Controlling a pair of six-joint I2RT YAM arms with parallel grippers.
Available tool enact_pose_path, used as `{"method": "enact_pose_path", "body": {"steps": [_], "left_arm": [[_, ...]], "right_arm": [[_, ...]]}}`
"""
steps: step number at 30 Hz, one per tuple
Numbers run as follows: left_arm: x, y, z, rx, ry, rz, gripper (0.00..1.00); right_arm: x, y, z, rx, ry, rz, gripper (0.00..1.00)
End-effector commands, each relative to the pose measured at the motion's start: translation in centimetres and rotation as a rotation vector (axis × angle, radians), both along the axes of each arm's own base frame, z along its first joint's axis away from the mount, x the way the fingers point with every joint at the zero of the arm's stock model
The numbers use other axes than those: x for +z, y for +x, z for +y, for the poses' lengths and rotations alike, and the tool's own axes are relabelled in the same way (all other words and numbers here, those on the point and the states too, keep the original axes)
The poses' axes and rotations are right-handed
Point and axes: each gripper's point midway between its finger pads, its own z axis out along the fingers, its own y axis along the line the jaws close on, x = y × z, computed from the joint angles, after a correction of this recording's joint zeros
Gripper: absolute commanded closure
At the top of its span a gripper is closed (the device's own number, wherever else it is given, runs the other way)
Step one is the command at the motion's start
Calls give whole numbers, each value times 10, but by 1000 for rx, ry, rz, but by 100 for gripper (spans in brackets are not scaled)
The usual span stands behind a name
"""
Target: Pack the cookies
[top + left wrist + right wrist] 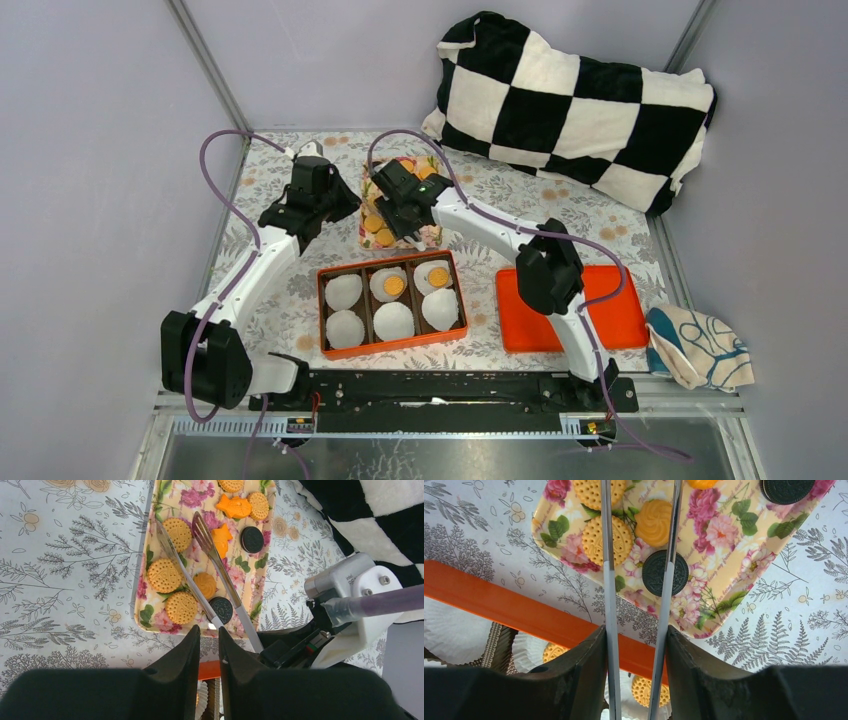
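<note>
The cookies lie on a floral tray (pixel 150 614) (pixel 430 238): round yellow ones (pixel 164 575), two orange ones (pixel 653 522) and black ones (pixel 665 573). My right gripper (pixel 636 630) (pixel 402 215) is shut on metal tongs (pixel 608 605) (pixel 227 582). The tongs' two arms are spread over the tray, either side of a round yellow cookie. My left gripper (pixel 210 629) (pixel 335 208) hangs at the tray's near left edge, jaws a narrow gap apart with nothing between them. An orange box (pixel 325 310) of white paper cups (pixel 344 291) has a yellow cookie (pixel 394 285) in each of two cups.
The box's orange lid (pixel 590 320) lies flat to the right of the box. A black-and-white checked pillow (pixel 575 105) fills the back right. A crumpled patterned cloth (pixel 700 345) sits at the near right edge. Grey walls close in both sides.
</note>
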Motion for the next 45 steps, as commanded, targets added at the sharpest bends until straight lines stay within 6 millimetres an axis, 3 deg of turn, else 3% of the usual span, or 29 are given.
{"method": "enact_pose_path", "body": {"steps": [1, 6, 11, 14, 22, 30, 36, 40, 45], "left_arm": [[-1, 0, 0, -3, -15, -4, 76], [-1, 0, -1, -6, -21, -3, 76], [2, 0, 1, 0, -12, -11, 76], [6, 2, 6, 14, -13, -20, 76], [-4, 9, 27, 61, -117, 18, 77], [31, 30, 72, 214, -131, -30, 77], [34, 31, 104, 308, -178, -22, 76], [32, 28, 105, 299, -191, -17, 77], [27, 24, 99, 265, -208, -5, 77]], "right_arm": [[14, -4, -8, -15, 15, 2, 52], [10, -1, -4, -7, 8, 10, 56], [17, 7, -1, -7, 11, -6, 88], [40, 12, -6, -24, 26, -64, 100], [105, 4, -30, -35, 80, -184, 100], [138, -46, -39, 47, 228, -124, 100], [152, -118, -32, 236, 201, -86, 100], [141, -171, -15, 359, 193, -24, 100], [121, -197, -6, 415, 162, 30, 100]]}}
